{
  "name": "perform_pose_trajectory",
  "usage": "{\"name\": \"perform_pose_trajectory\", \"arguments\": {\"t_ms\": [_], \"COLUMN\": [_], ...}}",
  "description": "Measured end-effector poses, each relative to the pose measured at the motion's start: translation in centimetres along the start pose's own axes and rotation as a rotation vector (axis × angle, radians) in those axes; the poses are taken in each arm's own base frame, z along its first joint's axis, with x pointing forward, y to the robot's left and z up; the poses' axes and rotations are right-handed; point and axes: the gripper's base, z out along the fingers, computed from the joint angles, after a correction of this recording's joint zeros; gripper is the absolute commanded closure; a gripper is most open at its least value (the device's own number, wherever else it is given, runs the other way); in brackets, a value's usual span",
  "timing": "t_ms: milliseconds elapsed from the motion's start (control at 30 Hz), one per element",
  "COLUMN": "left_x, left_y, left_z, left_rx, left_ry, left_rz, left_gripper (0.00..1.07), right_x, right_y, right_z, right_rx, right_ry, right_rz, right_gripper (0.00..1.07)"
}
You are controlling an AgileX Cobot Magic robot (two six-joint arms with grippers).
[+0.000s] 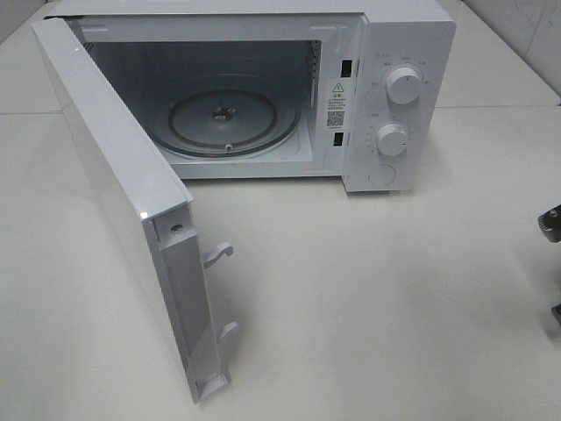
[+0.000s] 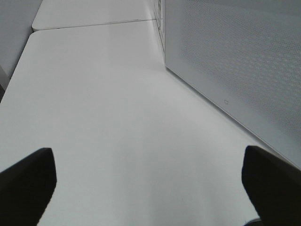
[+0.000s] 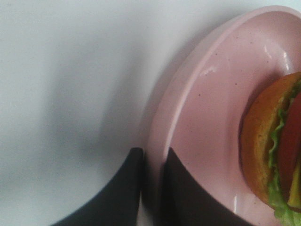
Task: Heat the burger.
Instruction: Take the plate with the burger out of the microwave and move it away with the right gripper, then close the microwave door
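The burger (image 3: pixel 275 155) is being carried on a pink plate (image 3: pixel 207 127), and that plate's rim is being pinched between the two dark fingers (image 3: pixel 127 188) of the right claw (image 3: pixel 151 186), which is drawn narrow around the edge. In the right wrist view the burger is seen lying on its side, bun toward the claw and lettuce and filling turned away, well inside the rim. In the exterior high view neither burger nor plate is being shown; only a dark fragment of the right arm (image 1: pixel 552 224) is glimpsed at the right border, so the load is judged to be sitting off to the right of the microwave (image 1: pixel 386 88). The door (image 1: pixel 123 202) is being held wide open and the glass turntable (image 1: pixel 232 118) is left bare. The left claw (image 2: pixel 146 188) is being kept wide and empty over the white surface (image 2: pixel 108 117), beside the door's outer face. The left arm is plainly the nearer one, and the coming move is judged to be a leftward carry into the cavity.
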Motion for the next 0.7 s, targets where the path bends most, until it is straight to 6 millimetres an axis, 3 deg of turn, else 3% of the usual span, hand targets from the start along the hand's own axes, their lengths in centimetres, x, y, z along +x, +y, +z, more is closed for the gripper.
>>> {"name": "perform_pose_trajectory", "arguments": {"t_ms": [100,167,233,267,300,367,400,467,567,700], "left_x": [0.0,0.0,0.0,0.0,0.0,0.0,0.0,0.0,0.0,0.0], "left_y": [0.0,0.0,0.0,0.0,0.0,0.0,0.0,0.0,0.0,0.0], "left_z": [0.0,0.0,0.0,0.0,0.0,0.0,0.0,0.0,0.0,0.0], "left_rx": [0.0,0.0,0.0,0.0,0.0,0.0,0.0,0.0,0.0,0.0], "left_ry": [0.0,0.0,0.0,0.0,0.0,0.0,0.0,0.0,0.0,0.0], "left_rz": [0.0,0.0,0.0,0.0,0.0,0.0,0.0,0.0,0.0,0.0], "left_gripper": [0.02,0.02,0.02,0.02,0.02,0.02,0.02,0.02,0.02,0.02], "right_x": [-0.06,-0.1,-0.11,-0.12,-0.12,-0.05,-0.05,-0.11,-0.14,-0.18], "right_y": [0.26,0.41,0.48,0.62,0.62,0.67,0.67,0.5,0.27,0.15], "right_z": [0.13,0.13,0.13,0.12,0.12,0.12,0.12,0.01,-0.2,-0.63], "right_rx": [-0.025,-0.044,-0.051,-0.067,-0.067,-0.072,-0.072,-0.064,-0.055,-0.071], "right_ry": [-0.006,-0.011,-0.011,-0.011,-0.011,-0.004,-0.004,-0.001,0.003,-0.008], "right_rz": [0.009,0.018,0.024,0.038,0.038,0.056,0.056,0.068,0.092,0.118], "right_gripper": [0.97,0.84,0.8,0.68,0.68,0.5,0.5,0.35,0.25,0.26]}}
